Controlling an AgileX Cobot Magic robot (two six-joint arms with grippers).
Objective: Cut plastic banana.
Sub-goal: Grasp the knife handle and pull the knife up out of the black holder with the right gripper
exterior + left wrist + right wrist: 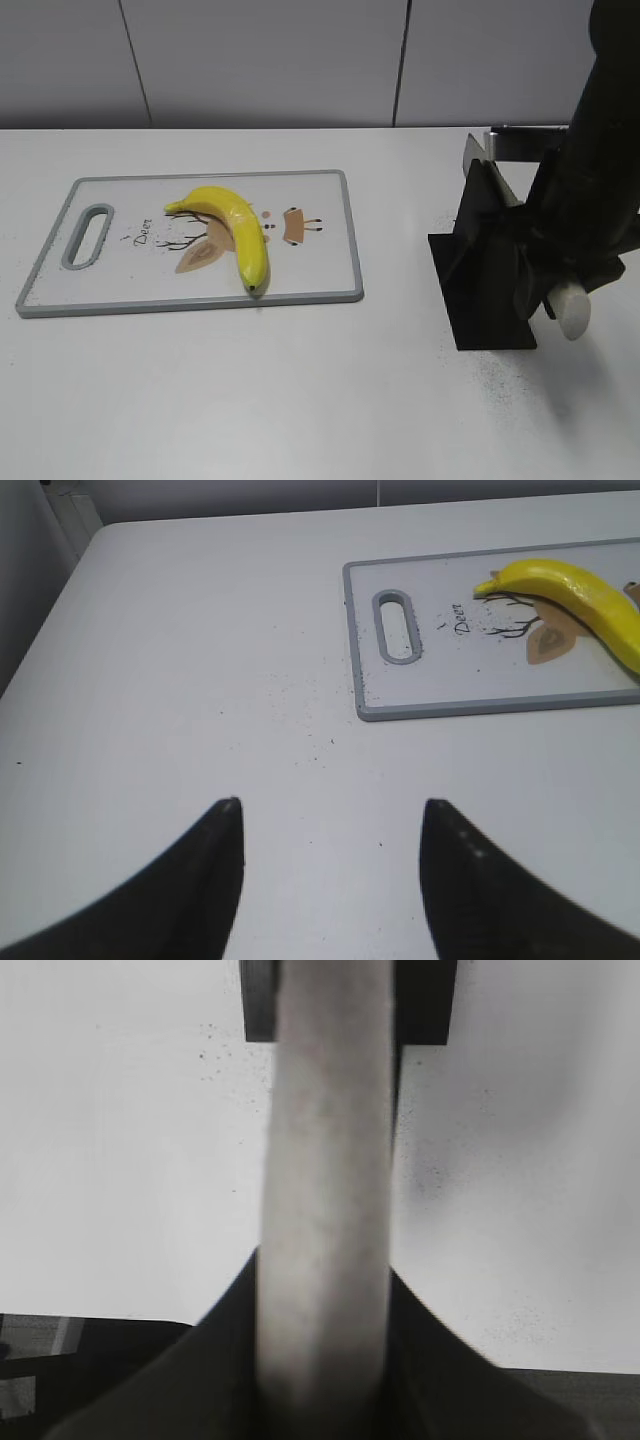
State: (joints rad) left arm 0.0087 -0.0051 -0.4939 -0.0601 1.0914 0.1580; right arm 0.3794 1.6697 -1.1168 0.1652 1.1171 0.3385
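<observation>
the plastic banana (232, 231) is lying on the cutting board (330, 283) at the left of the table (300, 400), with its dark tip pointing to the near edge of the board, and nothing is touching it. it looks like the knife is only being picked up now, so no cut has been made yet. a pale knife handle (325, 1210) is squeezed between the two fingers of the right gripper (322, 1290), right by the black knife stand (485, 280) at the right of the table. only a part of the blade can be seen, so it cannot be told if it is out of the stand. if the knife is pulled at a slant, the stand could be tipped over or dragged. the handle is smooth and round, so it could be turned or dropped if it is not held tight. the banana is round and shiny, so it could be rolled away or pushed off the board when it is pressed, since it is not held down. the left gripper (330, 825) is held wide apart over the bare table, near the handle end of the board, and nothing is held or touched by it.
</observation>
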